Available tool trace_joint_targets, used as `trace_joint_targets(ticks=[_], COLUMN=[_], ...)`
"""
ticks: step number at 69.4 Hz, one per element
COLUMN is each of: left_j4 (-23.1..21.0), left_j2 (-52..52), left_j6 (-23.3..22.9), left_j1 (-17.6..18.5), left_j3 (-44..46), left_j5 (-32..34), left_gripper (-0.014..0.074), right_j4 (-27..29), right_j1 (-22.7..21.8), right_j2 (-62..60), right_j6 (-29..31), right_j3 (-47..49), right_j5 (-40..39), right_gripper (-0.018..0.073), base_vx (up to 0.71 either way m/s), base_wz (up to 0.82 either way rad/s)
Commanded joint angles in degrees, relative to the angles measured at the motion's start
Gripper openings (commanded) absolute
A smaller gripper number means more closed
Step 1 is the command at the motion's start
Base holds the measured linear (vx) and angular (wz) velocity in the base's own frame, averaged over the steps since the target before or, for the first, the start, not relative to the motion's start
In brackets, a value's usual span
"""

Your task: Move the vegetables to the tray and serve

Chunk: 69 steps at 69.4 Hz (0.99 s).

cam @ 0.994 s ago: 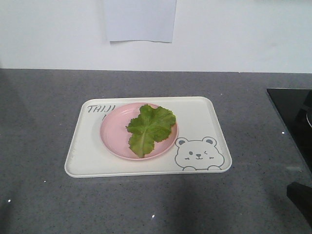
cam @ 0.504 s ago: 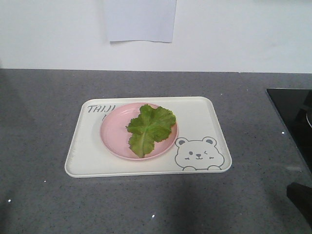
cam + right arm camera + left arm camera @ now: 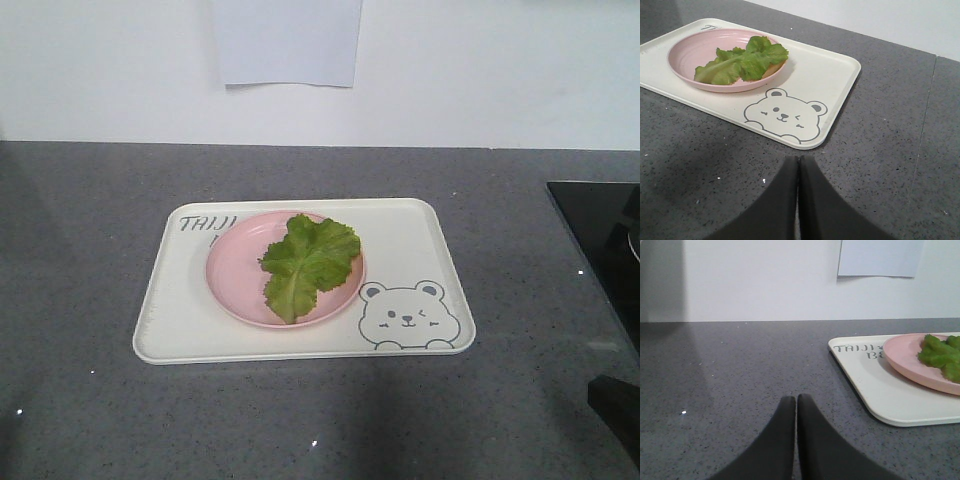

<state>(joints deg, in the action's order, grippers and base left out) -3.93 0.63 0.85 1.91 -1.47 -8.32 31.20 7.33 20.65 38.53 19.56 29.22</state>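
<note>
My left gripper (image 3: 796,402) has its 2 dark fingers pressed together with nothing between them, hovering low over the grey speckled countertop (image 3: 80,250), well to the left of the tray (image 3: 890,400). My right gripper (image 3: 799,162) is likewise closed and empty, its fingertips meeting above the bare countertop, well to the right of the tray corner where the winking bear face (image 3: 784,115) is printed. From the front view, the cream-white tray (image 3: 420,240) lies flat on the counter with the start of its grey "TAIJI" lettering (image 3: 207,223) showing at its far left corner, partly covered by the round pink plate (image 3: 232,270). The plate rests on the tray, left of centre. The single ruffled green lettuce leaf (image 3: 305,262) lies on the plate, its pale rib pointing toward the plate's near rim and its frilled top reaching just over the far right rim. Behind the counter is a white wall with 1 sheet of paper (image 3: 286,40) fixed to it. A black glossy surface (image 3: 600,240) sits at the counter's right edge.
</note>
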Motion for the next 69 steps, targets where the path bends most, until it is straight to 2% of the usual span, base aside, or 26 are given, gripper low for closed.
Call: trace_joint_targets(ticks=[1,27,32,42,49,54,69], left_j4=[-0.2,-0.2,-0.2,-0.2,-0.2,-0.2,-0.2], left_j2=[0.7,0.7,0.7,0.7,0.7,0.7,0.7], left_j6=[-0.5,-0.5,-0.5,-0.5,-0.5,-0.5,-0.5], left_j1=[-0.2,-0.2,-0.2,-0.2,-0.2,-0.2,-0.2], left_j3=[-1.5,-1.5,-1.5,-1.5,-1.5,-1.5,-1.5], left_j5=[4.6,4.6,4.6,4.6,4.6,4.6,4.6], left_gripper=[-0.0006,-0.0006,-0.0006,-0.0006,-0.0006,-0.0006,-0.0006], right_j4=[1.0,0.9,-0.9,-2.3,-4.4,-8.0,-27.5], right_j1=[0.0,0.0,0.0,-0.1,-0.1,-0.1,-0.1], right_j2=[0.5,0.5,0.5,-0.3,-3.8,-7.4,-18.7], right_j6=[0.3,0.3,0.1,-1.4,-8.1,-14.5,-36.5], right_j3=[1.7,1.7,1.5,-1.9,-6.1,-9.3,-16.3], right_j5=[-3.1,-2.6,-2.3,-6.1,-11.4,-15.0,-16.9], right_gripper=[-0.0006,-0.0006,-0.0006,-0.0006,-0.0004,-0.0003,-0.0003], base_vx=[0.0,0.0,0.0,0.0,0.0,0.0,0.0], base_wz=[0.0,0.0,0.0,0.0,0.0,0.0,0.0])
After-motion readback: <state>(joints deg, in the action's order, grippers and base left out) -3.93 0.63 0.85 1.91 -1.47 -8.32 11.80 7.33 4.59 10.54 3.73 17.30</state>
